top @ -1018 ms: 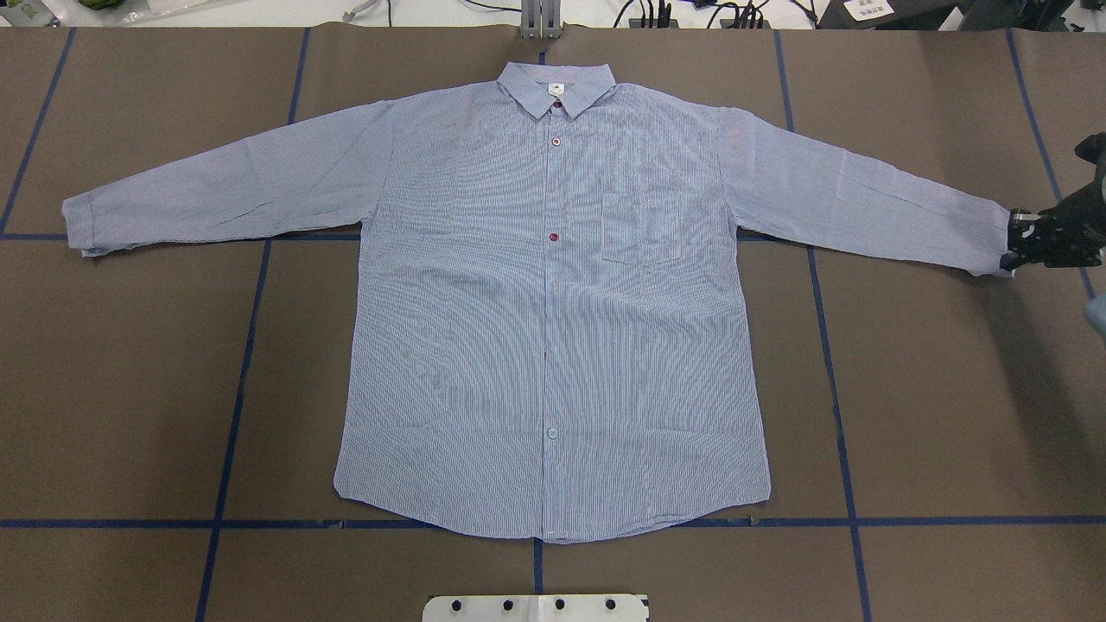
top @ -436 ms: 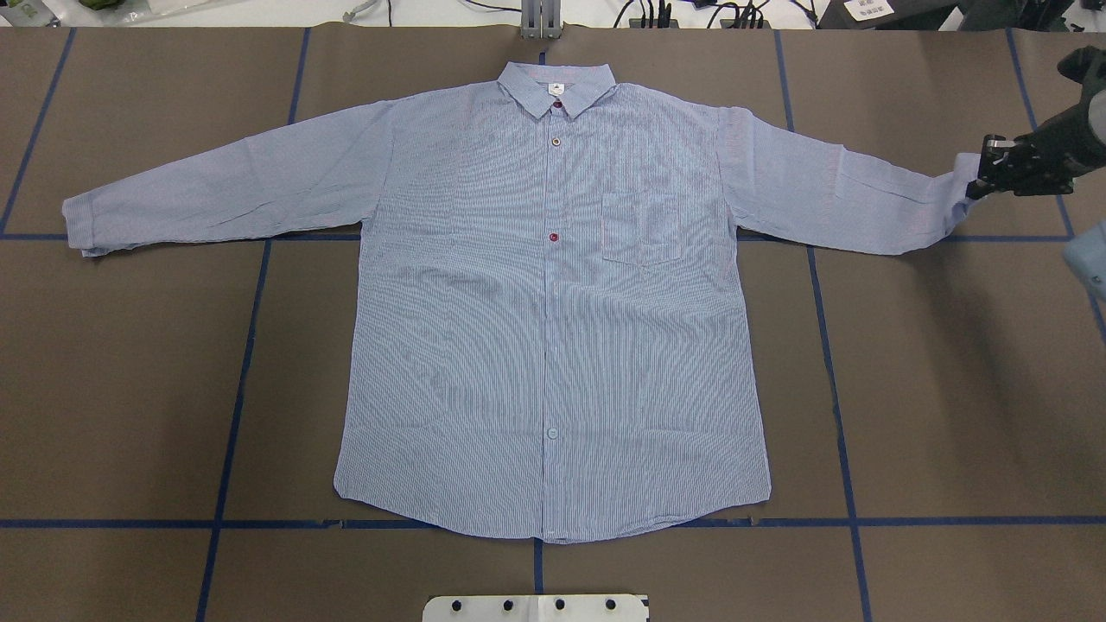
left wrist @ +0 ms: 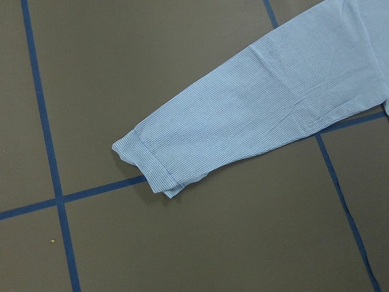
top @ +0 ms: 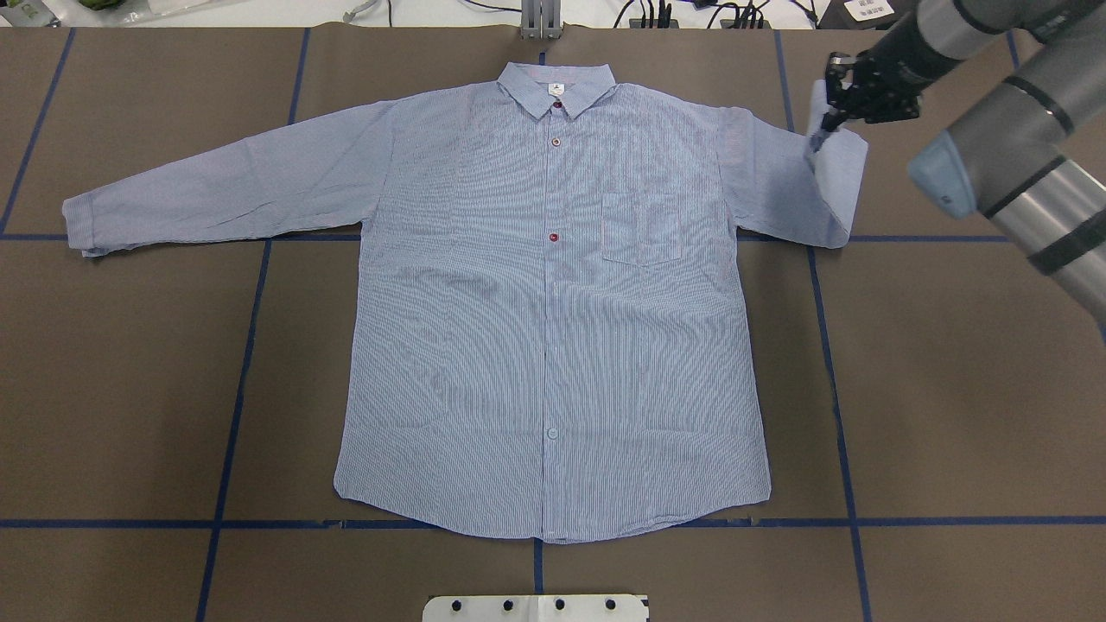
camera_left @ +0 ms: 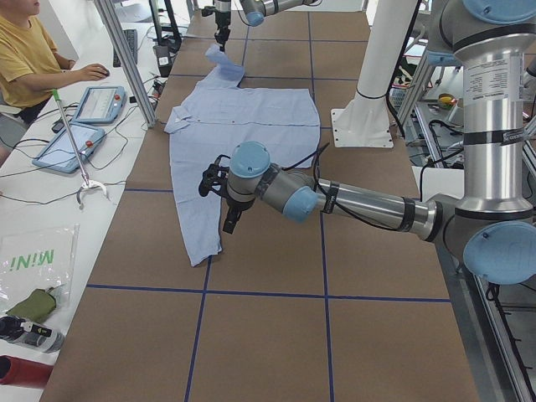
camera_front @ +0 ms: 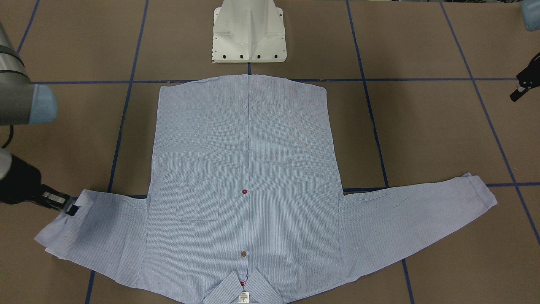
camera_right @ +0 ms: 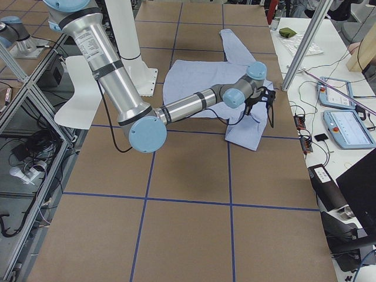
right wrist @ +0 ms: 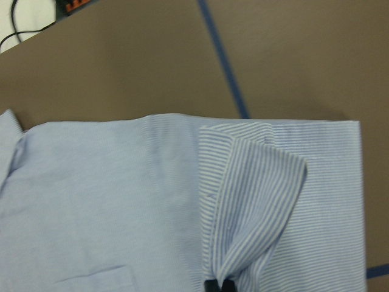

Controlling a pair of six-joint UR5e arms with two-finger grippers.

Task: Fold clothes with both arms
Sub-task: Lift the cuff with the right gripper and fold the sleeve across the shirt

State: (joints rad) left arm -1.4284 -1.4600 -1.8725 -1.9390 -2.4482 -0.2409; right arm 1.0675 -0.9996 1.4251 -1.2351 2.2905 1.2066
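Item: one light blue, finely white-striped, long-sleeved button-up shirt [top: 553, 328], laid flat and front-up on the brown paper-covered counter [top: 950, 389] gridded with blue tape. Collar away from the robot, hem toward it, button line running straight down the middle. Right sleeve [top: 778, 186]: doubled back on itself at roughly mid-length, judged against the other sleeve. Its cuff [right wrist: 252, 194] is raised off the counter and hangs from the black two-finger right gripper [top: 831, 111], whose jaws are pinched tight on the cuff's edge. Bearing: the shirt body lies to the robot's left of this gripper, and the sleeve's long axis runs crosswise to the button line, so the held cuff appears set to travel inward across the chest. Left sleeve [top: 225, 186]: fully extended and flat, with the same crosswise axis on the opposite side. Its cuff [left wrist: 149, 164] rests on a tape line. Left gripper [camera_front: 522, 86]: black, partly cut off at the frame edge, clear of the cloth, near and above the left cuff. Whether its jaws are apart or together cannot be told. It is the nearer arm for that sleeve.
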